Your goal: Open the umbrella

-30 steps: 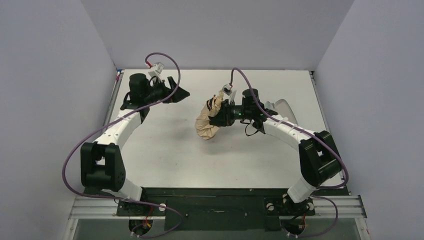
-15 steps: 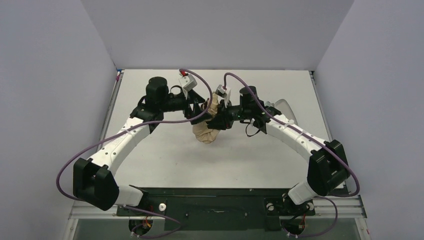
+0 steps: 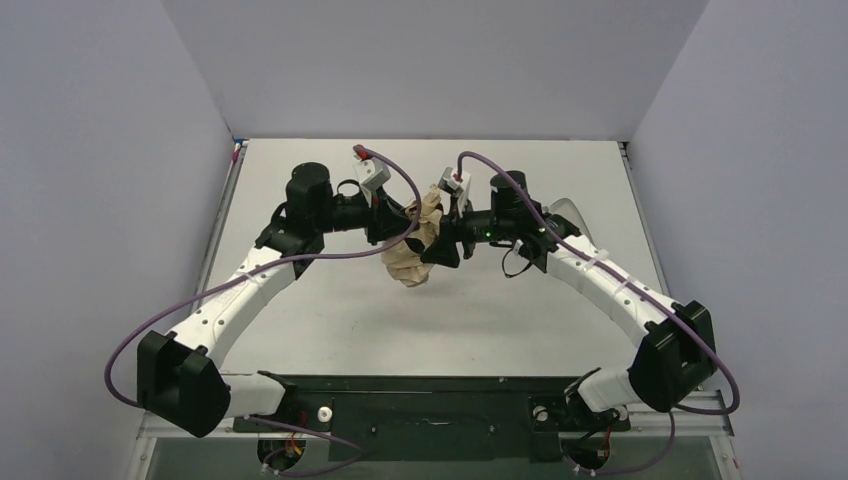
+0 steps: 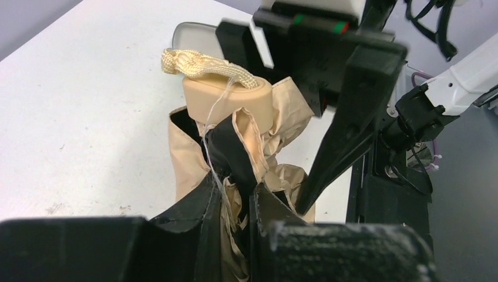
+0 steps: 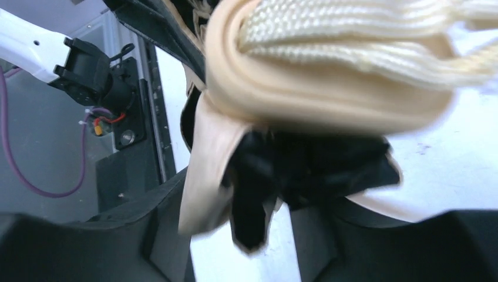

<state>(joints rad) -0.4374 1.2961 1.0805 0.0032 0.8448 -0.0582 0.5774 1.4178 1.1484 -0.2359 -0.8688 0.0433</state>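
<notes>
Barely begun, I'd say: the umbrella (image 3: 413, 250) hangs bunched and unopened above the table (image 3: 330, 300), left pincer (image 4: 234, 202) clamped on its fabric, right pincer (image 5: 252, 197) parted loosely around it beneath the handle (image 4: 226, 97).

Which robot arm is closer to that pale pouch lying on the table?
Right. The right arm passes just beside the pouch; the left gripper grips the umbrella, on the side away from the pouch.

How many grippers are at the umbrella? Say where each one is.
2. The left gripper pinches the umbrella by its fabric from the left; the right gripper straddles it from the right, jaws apart, near the handle. None hidden.
</notes>
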